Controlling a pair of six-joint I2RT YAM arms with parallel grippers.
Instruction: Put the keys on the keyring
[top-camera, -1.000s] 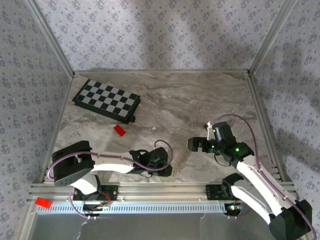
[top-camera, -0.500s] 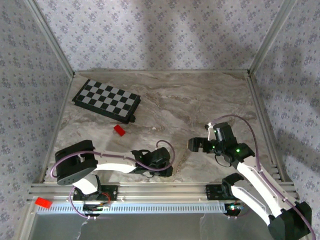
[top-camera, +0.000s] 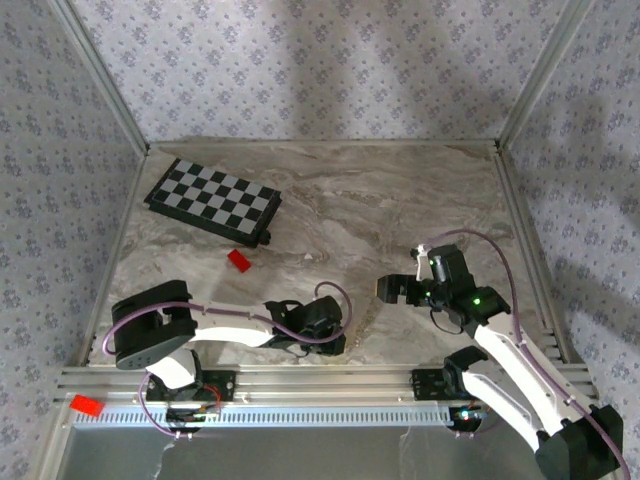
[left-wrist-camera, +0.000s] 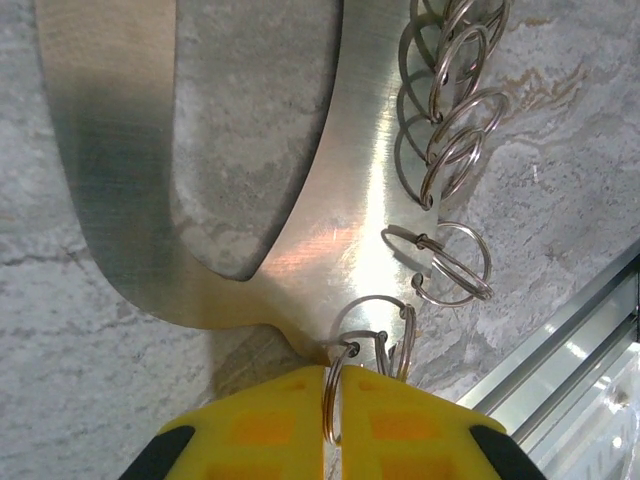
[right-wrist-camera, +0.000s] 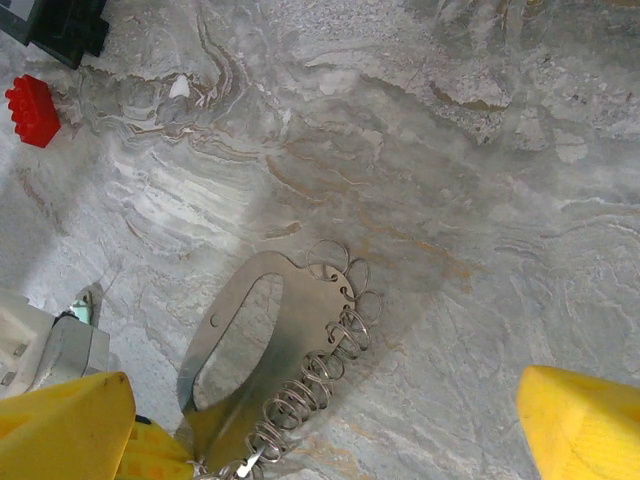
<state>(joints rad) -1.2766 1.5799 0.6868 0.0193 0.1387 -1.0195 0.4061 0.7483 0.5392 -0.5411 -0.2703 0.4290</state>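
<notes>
The keyring (left-wrist-camera: 350, 200) is a flat silvery metal plate with an oval cutout and several split rings along one edge. It lies on the marble table near the front rail and also shows in the right wrist view (right-wrist-camera: 300, 340). My left gripper (left-wrist-camera: 333, 425) is shut, its yellow pads (left-wrist-camera: 260, 430) pinching the end split ring; from above it sits low by the front rail (top-camera: 335, 343). My right gripper (right-wrist-camera: 320, 410) hovers open above the keyring, nothing between its fingers, right of the left gripper in the top view (top-camera: 393, 288). A small teal-headed key is in view at the left of the right wrist view.
A folded chessboard (top-camera: 212, 198) lies at the back left, with a small red block (top-camera: 238, 260) in front of it, also in the right wrist view (right-wrist-camera: 32, 108). The aluminium front rail (left-wrist-camera: 560, 360) runs close beside the keyring. Patterned walls enclose the table.
My left gripper's jaws have closed onto the end ring, and the arm has shifted slightly right and toward the front rail. The right arm has barely moved.
</notes>
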